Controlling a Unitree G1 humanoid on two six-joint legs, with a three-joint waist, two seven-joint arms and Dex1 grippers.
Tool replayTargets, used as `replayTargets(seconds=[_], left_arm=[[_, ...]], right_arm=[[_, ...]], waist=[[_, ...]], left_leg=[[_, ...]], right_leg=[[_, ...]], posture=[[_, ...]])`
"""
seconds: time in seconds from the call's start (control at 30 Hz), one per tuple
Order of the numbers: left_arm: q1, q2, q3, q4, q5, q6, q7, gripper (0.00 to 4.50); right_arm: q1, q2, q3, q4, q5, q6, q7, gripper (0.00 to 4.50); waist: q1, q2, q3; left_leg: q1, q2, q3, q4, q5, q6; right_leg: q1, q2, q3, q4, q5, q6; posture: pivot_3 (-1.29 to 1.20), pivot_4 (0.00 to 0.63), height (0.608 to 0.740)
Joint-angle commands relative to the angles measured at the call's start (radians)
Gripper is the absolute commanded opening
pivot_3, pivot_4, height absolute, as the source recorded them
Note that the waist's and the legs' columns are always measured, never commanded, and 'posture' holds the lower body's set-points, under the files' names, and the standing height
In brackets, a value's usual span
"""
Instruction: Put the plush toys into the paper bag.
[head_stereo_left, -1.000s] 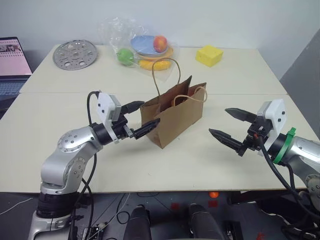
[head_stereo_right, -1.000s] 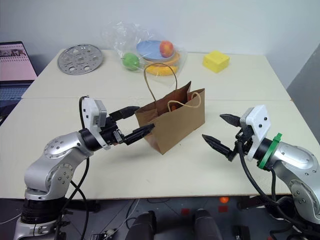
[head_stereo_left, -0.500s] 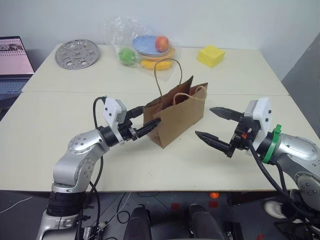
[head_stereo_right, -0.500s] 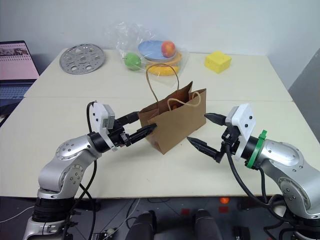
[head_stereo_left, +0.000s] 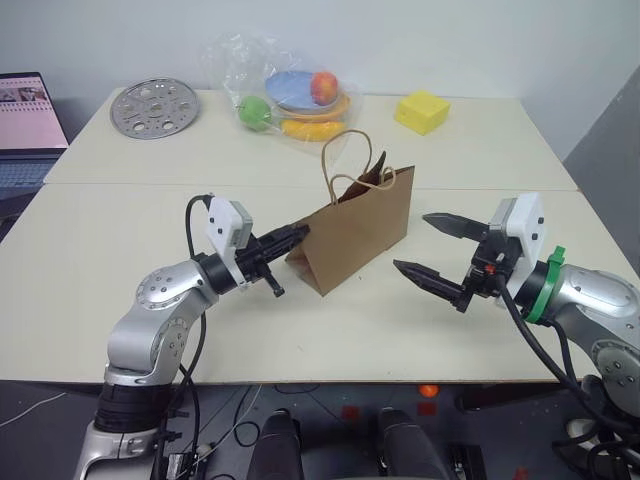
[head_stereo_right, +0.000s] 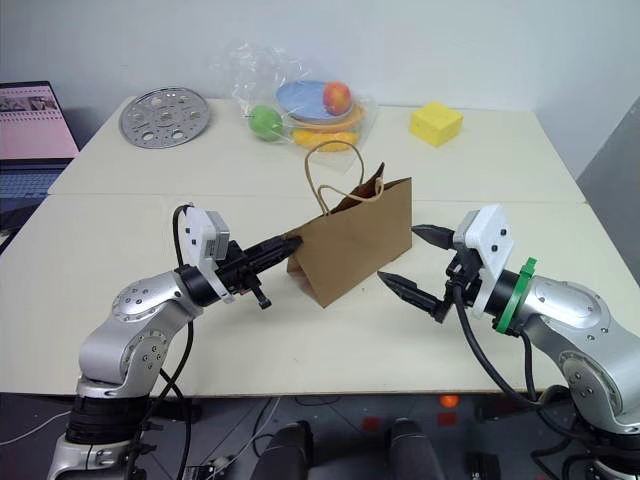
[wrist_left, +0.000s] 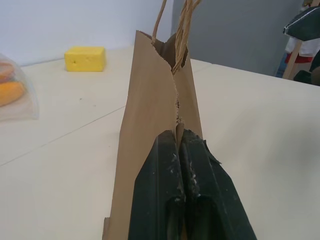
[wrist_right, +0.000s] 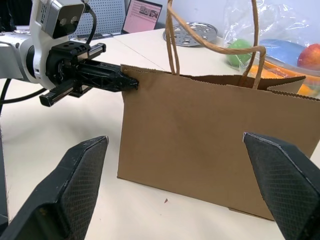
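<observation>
The left gripper (head_stereo_left: 296, 234) is pinching the end edge of the paper bag (head_stereo_left: 355, 238), squeezing its mouth nearly flat as it stands mid-table. The right gripper (head_stereo_left: 432, 247) is hovering beside the bag's other end, its fingers spread wide and holding nothing.

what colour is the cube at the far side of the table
Yellow; the cube shows best in the left eye view.

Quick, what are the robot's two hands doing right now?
Left tool: closed, pinching the end edge of the paper bag.
Right tool: open, holding nothing, beside the bag.
</observation>
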Motion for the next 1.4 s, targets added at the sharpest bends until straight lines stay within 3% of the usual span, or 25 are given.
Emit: replayTargets(seconds=[0.03,0.23,0.37,0.5,0.67,0.8,0.9,1.03,1.2,1.4], left_arm=[[-0.07,0.028,0.019,0.054,-0.056,-0.03,-0.125,0.01],[-0.297,0.146,-0.021,0.364,-0.082,-0.076,-0.562,0.01],[-0.451,0.142,-0.072,0.594,-0.031,-0.145,-0.755,0.01],[-0.525,0.075,-0.13,0.819,0.037,-0.362,-0.816,0.01],[-0.537,0.059,-0.172,0.863,0.017,-0.423,-0.816,0.01],[-0.521,0.11,-0.162,0.866,0.025,-0.416,-0.816,0.75],[-0.524,0.168,-0.124,0.821,0.01,-0.341,-0.816,1.72],[-0.436,0.299,-0.051,0.626,-0.039,-0.162,-0.804,2.84],[-0.346,0.435,0.04,0.479,-0.042,0.023,-0.677,4.3],[-0.289,0.506,0.087,0.347,-0.027,0.112,-0.56,4.46]], right_arm=[[-0.053,-0.056,-0.098,0.022,0.042,-0.008,0.039,4.5],[-0.095,-0.178,-0.189,0.092,0.124,0.04,0.128,4.5],[-0.087,-0.244,-0.231,0.122,0.166,0.06,0.185,4.5],[-0.06,-0.264,-0.243,0.097,0.206,0.089,0.183,4.5],[-0.043,-0.256,-0.247,0.069,0.235,0.103,0.155,4.5],[-0.021,-0.254,-0.251,0.067,0.258,0.114,0.151,4.5],[-0.02,-0.258,-0.254,0.086,0.257,0.107,0.156,4.5],[-0.012,-0.262,-0.272,0.12,0.247,0.1,0.17,4.5],[0.055,-0.295,-0.317,0.149,0.209,0.084,0.221,4.5],[0.065,-0.32,-0.325,0.208,0.157,0.044,0.267,4.5]], waist=[[0.001,0.0,0.0],[0.003,0.0,0.0],[0.003,0.0,0.0],[0.003,0.0,0.0],[0.002,0.0,0.0],[0.001,0.0,0.0],[-0.005,0.0,0.0],[-0.013,0.0,0.0],[-0.008,0.001,0.0],[0.0,0.0,0.0]], left_leg=[[0.0,0.0,0.0,0.0,0.0,0.0],[0.0,0.0,-0.001,0.0,0.0,0.0],[-0.001,0.0,-0.001,-0.001,0.0,0.0],[0.0,0.0,-0.001,-0.001,0.0,0.0],[-0.001,0.0,-0.001,0.0,0.0,0.0],[-0.001,0.0,-0.001,0.0,0.0,0.0],[-0.001,0.0,-0.001,0.0,0.0,0.0],[-0.001,0.001,-0.001,-0.001,0.0,0.0],[-0.001,0.001,-0.002,-0.001,0.0,0.0],[0.0,0.001,-0.001,0.0,0.0,0.0]], right_leg=[[0.0,0.0,0.0,0.0,0.0,0.0],[0.0,0.001,-0.002,0.0,0.0,0.0],[0.0,0.0,-0.001,0.0,0.0,0.0],[0.0,0.0,-0.002,0.0,0.0,0.0],[-0.001,0.0,-0.002,0.001,0.002,-0.003],[0.0,0.0,-0.001,0.001,0.002,-0.003],[-0.001,0.0,-0.002,0.001,0.002,-0.003],[-0.001,0.001,-0.001,0.001,0.002,-0.003],[-0.001,0.001,-0.002,0.002,0.001,-0.001],[0.0,0.0,-0.002,0.001,-0.003,-0.004]], posture=[[0.0,0.15,0.74],[0.0,0.15,0.74],[0.0,0.15,0.74],[0.0,0.15,0.74],[0.0,0.15,0.74],[0.0,0.15,0.74],[0.0,0.15,0.74],[0.0,0.15,0.74],[0.0,0.15,0.74],[0.0,0.15,0.74]])
